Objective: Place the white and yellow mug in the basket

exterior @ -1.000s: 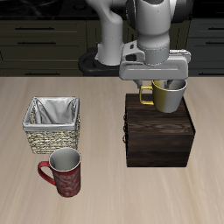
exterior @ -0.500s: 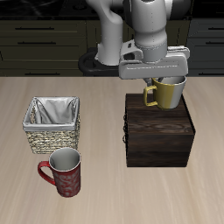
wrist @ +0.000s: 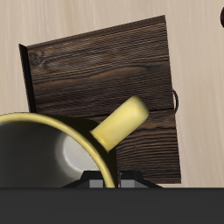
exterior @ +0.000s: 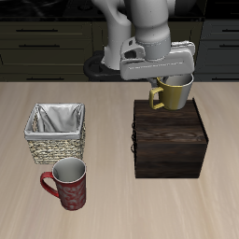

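The dark red patterned mug [exterior: 65, 183] is being noted nearest the table's front edge, standing upright and apart from the task's things. Just behind it, the small square woven light-tan wicker basket with grey-white cloth lining [exterior: 55, 145] is being recorded as sitting open-topped on the pale wooden table [exterior: 112, 210], nothing inside it but the lining. Level with the basket, the dark brown wooden box [exterior: 169, 140] is being seen well apart from it across a bare strip of table. Above the box's back edge, the olive-yellow mug with pale whitish inside and yellow loop handle [exterior: 175, 91] is being held upright and clear of the lid, its handle [wrist: 120, 125] pointing toward the basket's side. The two-finger gripper [exterior: 175, 77] is being read as pinching the mug at its rim; the fingers themselves are being seen at the bottom of the wrist view by the mug's rim. The deciding relation is being judged thus: the basket is lying sideways from the carried mug and somewhat nearer the front edge, so a lateral carry over the box, then a descent, is being called for.
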Robot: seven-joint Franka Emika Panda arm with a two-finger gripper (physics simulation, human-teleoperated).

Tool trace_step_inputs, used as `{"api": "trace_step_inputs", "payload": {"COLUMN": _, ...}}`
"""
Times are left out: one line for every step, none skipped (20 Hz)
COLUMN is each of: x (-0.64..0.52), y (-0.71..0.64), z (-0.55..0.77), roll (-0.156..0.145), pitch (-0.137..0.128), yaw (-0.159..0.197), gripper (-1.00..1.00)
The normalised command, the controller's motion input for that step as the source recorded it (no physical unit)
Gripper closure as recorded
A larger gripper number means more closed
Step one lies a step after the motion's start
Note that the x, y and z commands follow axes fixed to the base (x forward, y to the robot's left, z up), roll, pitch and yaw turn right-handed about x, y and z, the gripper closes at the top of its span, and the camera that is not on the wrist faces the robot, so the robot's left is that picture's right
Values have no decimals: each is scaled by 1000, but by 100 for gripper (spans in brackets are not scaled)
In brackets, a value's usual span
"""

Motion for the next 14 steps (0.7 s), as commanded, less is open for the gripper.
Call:
{"api": "trace_step_inputs", "payload": {"x": -258, "y": -308, "z": 163, "roll": 39, "pitch": -79, "yaw": 31, "gripper": 100}}
{"api": "trace_step_inputs", "payload": {"x": -157, "y": -188, "z": 70, "roll": 33, "pitch": -9, "yaw": -14, "gripper": 100}}
{"api": "trace_step_inputs", "payload": {"x": -230, "y": -165, "z": 157, "roll": 20, "pitch": -108, "yaw": 71, "gripper": 100}}
{"api": "trace_step_inputs", "payload": {"x": -290, "y": -518, "z": 194, "roll": 31, "pitch": -92, "yaw": 14, "gripper": 100}}
{"api": "trace_step_inputs", "payload": {"x": -223, "y": -322, "z": 152, "roll": 12, "pitch": -44, "yaw": 65, "gripper": 100}}
{"api": "trace_step_inputs", "payload": {"x": -215, "y": -461, "z": 162, "roll": -63, "pitch": -94, "yaw": 56, "gripper": 100}}
{"api": "trace_step_inputs", "payload": {"x": -195, "y": -278, "z": 135, "roll": -10, "pitch": -85, "yaw": 50, "gripper": 100}}
{"api": "trace_step_inputs", "payload": {"x": -297, "y": -527, "z": 219, "roll": 0, "pitch": -139, "yaw": 122, "gripper": 100}}
{"api": "trace_step_inputs", "payload": {"x": -182, "y": -346, "z": 93, "roll": -45, "pitch": -8, "yaw": 39, "gripper": 100}}
{"api": "trace_step_inputs", "payload": {"x": -183, "y": -328, "z": 143, "roll": -33, "pitch": -70, "yaw": 79, "gripper": 100}}
{"api": "trace_step_inputs", "payload": {"x": -227, "y": -516, "z": 209, "roll": -55, "pitch": -112, "yaw": 92, "gripper": 100}}
{"api": "trace_step_inputs", "payload": {"x": -204, "y": -468, "z": 135, "roll": -49, "pitch": -101, "yaw": 100, "gripper": 100}}
{"api": "trace_step_inputs", "payload": {"x": -146, "y": -423, "z": 54, "roll": 38, "pitch": 44, "yaw": 53, "gripper": 100}}
{"api": "trace_step_inputs", "payload": {"x": -194, "y": -646, "z": 171, "roll": -8, "pitch": -16, "yaw": 28, "gripper": 100}}
